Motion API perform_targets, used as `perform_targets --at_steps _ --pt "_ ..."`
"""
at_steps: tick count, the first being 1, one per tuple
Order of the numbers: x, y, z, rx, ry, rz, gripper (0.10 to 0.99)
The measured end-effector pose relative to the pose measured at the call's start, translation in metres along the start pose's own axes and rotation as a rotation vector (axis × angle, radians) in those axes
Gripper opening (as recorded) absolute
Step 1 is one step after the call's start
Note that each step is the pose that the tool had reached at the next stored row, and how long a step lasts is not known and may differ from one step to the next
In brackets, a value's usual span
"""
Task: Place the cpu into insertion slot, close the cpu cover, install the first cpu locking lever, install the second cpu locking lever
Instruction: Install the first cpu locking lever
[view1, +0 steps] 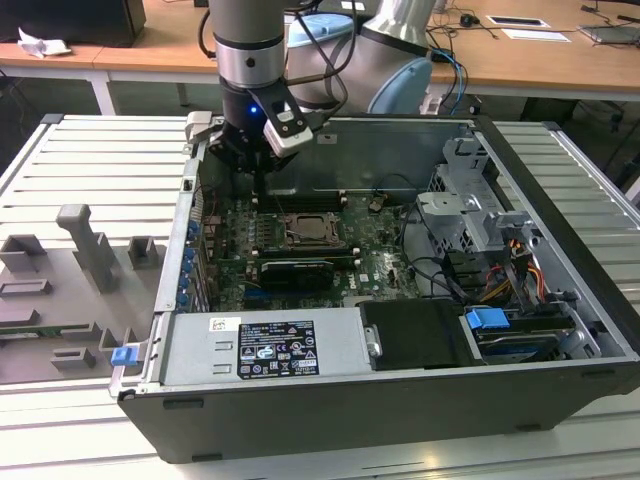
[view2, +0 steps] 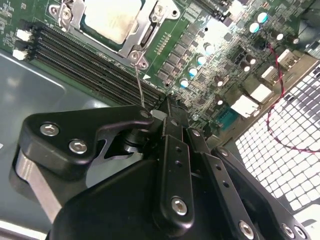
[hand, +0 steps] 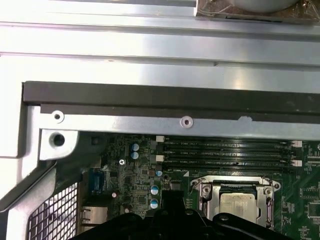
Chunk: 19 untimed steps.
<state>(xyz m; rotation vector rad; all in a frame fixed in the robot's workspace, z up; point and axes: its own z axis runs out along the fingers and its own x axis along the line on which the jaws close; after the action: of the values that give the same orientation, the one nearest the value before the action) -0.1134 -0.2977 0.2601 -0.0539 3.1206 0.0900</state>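
Wooden desks (view1: 540, 60) are seen at the back. In front of them stands a ribbed metal table (view1: 90, 160), on which an open computer case (view1: 560, 200) is laid flat with its green motherboard (view2: 200, 80) exposed.

The cpu (view2: 112, 17) is seen seated in the insertion slot (view1: 292, 232). Its dull metal top shows through the window of the cpu cover (view2: 147, 25), which appears folded down flat around it in both wrist views. The first two steps are therefore judged done.

In the second wrist view a thin wire locking lever (view2: 139, 80) rises from a corner of the cover toward the gripper (view2: 167, 107). At least that lever is judged not yet latched, and the state of the other lever cannot be made out. The lever's free end is met right at the gripper's tip, but whether the gripper is clamped on it or merely beside it cannot be told.

As for room, the gripper is held low over the board. The long memory slots (view2: 85, 62) run alongside the socket, and small upright capacitors (view2: 192, 72) stand near. The case's side wall (view1: 190, 210) is close on the exterior view's left, and a perforated panel (view2: 280, 150) is near the gripper body, so travel that way is judged tight.

Open air is left above the socket. A black card (view1: 295, 270) lies just beside the socket on its near side, and the drive cage (view1: 470, 200) stands well apart toward the exterior view's right.
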Motion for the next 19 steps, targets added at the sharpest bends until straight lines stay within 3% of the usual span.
perform_targets --at_steps 7,19 --pt "-0.0034 0.0003 0.0005 0.000 0.0000 0.000 0.106" --pt "-0.0172 -0.0002 0.0007 0.000 0.0001 0.000 0.106"
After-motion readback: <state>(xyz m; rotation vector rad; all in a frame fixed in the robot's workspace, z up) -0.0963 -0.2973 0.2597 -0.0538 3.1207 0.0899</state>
